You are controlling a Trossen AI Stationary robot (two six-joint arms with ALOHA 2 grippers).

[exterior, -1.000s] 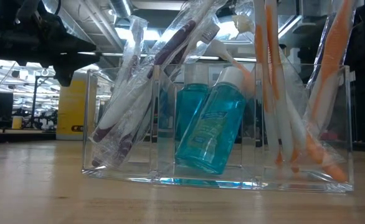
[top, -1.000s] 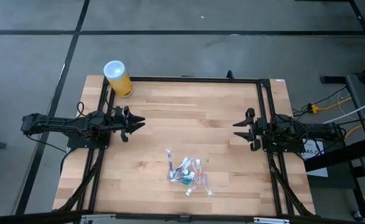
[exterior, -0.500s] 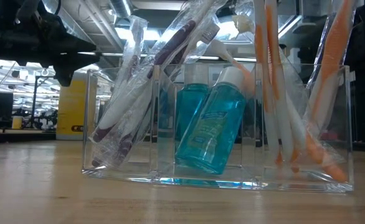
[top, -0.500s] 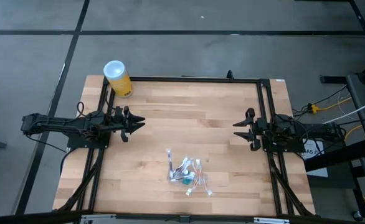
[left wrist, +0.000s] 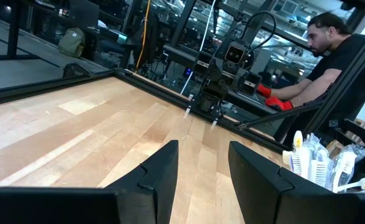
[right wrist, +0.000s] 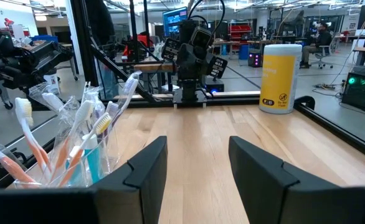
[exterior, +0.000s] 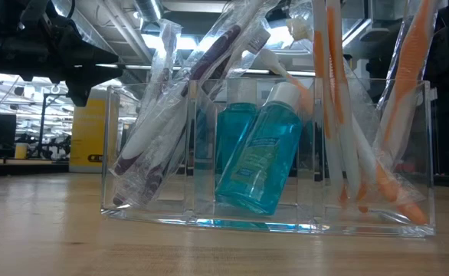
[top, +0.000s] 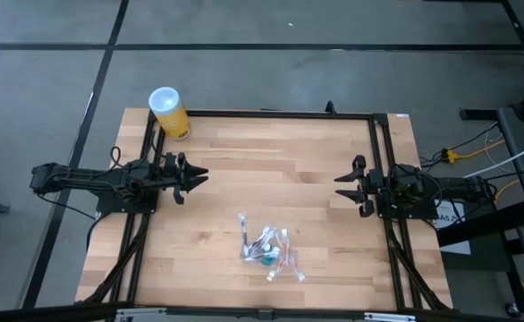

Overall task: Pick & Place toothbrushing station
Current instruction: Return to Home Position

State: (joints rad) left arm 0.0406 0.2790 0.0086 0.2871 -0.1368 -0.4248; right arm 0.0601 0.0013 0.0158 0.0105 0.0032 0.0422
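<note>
Two dark arms sit drawn back to opposite sides of the pale wooden table [top: 271, 152] in the high view. The left gripper [top: 199, 176] is at the left edge and the right gripper [top: 341, 186] at the right edge, facing one another, each with fingers spread and nothing between them. The clear plastic three-section organizer [top: 275, 253] stands between them toward the near edge, well apart from both. A yellow canister with a white lid [top: 168, 112] stands at the far left corner. For the return home I judge little is left to do; any last settling should run along each arm's own side, claws empty, never sweeping inward over the organizer. Only the low view shows the sorting: wrapped purple-ended white toothbrushes [exterior: 152, 153] lean in the left section, a teal bottle with a white cap [exterior: 259, 165] tilts in the middle one, and orange-ended white toothbrushes [exterior: 347, 153] fill the right. The left wrist view adds what the overhead misses, a person in a dark top [left wrist: 335, 56] beyond the table's right side. The right wrist view shows bare wood between its spread fingers and the left arm opposite.
</note>
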